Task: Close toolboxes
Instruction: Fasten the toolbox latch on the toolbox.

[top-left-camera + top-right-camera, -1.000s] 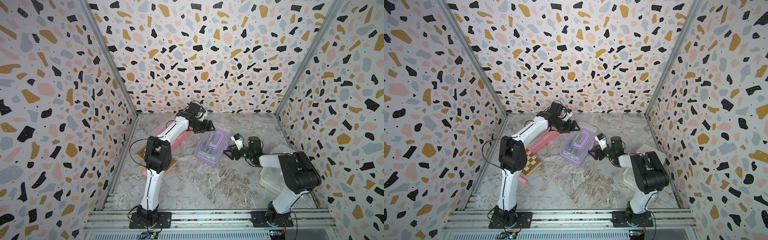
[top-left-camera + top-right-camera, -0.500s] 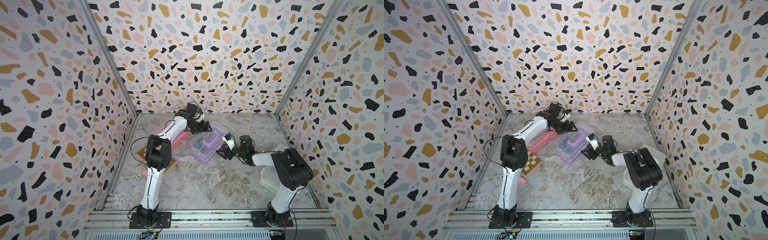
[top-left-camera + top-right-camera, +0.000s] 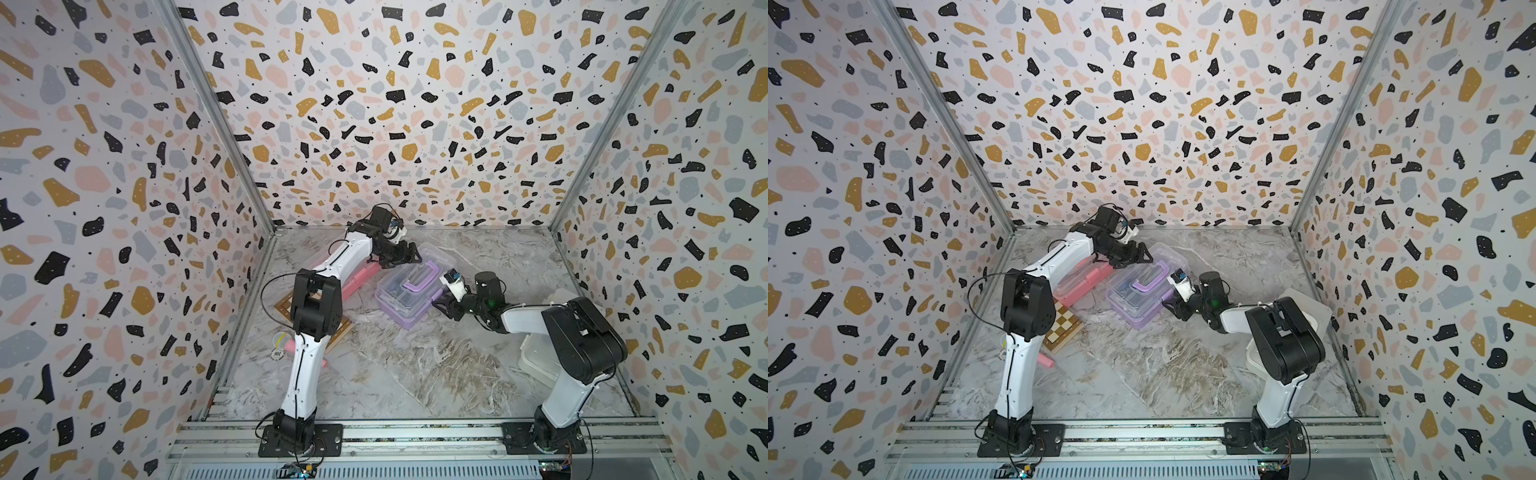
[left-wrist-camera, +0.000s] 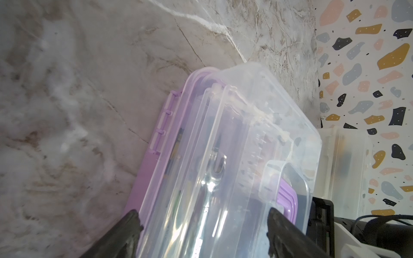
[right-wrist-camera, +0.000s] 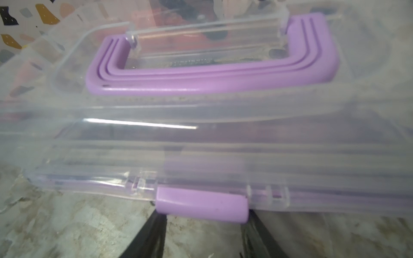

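Bracing purple box (image 3: 409,291), mid-bench (image 3: 415,374), lid down, with left fingers (image 4: 131,225) spread wide astride its far end; flanking latch (image 5: 202,204) with right fingers (image 5: 154,234) half-wide, grip unclear, presumably to snap it shut.

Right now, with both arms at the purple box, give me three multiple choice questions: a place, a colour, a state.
1. The purple toolbox lies: A on the chessboard; B between the left gripper and right gripper; C against the front rail.
2. Its handle is: A purple; B pink; C white.
3. The left gripper's jaws are: A shut on the handle; B out of view; C wide apart over the clear lid.
Answers: B, one gripper on either side in both top views; A, purple in the right wrist view; C, fingers spread across the lid in the left wrist view.
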{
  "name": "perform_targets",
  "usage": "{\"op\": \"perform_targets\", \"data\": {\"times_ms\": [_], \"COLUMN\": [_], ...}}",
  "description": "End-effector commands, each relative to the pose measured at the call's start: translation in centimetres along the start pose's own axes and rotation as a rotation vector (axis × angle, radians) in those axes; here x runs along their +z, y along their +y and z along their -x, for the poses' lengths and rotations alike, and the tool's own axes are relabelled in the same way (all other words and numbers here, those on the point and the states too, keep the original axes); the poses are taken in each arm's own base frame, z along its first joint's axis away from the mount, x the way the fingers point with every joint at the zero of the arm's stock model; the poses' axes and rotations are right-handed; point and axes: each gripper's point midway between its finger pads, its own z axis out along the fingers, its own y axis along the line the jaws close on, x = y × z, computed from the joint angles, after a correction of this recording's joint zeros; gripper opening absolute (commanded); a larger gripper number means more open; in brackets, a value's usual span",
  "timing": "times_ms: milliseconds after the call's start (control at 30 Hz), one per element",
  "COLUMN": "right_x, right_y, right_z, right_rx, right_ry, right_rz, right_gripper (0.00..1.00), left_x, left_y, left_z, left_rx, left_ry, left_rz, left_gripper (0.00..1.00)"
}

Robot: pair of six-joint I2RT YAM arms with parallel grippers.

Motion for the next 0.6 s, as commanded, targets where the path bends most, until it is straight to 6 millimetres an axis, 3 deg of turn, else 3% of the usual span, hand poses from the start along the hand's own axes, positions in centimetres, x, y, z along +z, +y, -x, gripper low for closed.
{"op": "perform_targets", "data": {"times_ms": [0, 267, 567], "right_x": [-0.8, -1.4, -1.8], "right_y": [-0.6, 0.3, 0.6], "right_z": [2.5, 3.4, 2.6], "right_rx": [-0.025, -0.070, -0.124], "right_ry": [-0.048, -0.015, 0.061], "right_rz": [-0.045, -0.042, -0.036], "right_gripper": [0.44, 0.37, 0.36], "left_x": [0.5, 1.0, 1.0], "left_y": [0.3, 1.1, 1.5], "left_z": [-0.3, -2.4, -3.5], "left_rx": [0.000, -0.005, -0.004], "left_ry": [0.024, 0.077, 0.095], "left_rz": [-0.021, -0.014, -0.006], "left_gripper": [0.88, 0.86, 0.86]}}
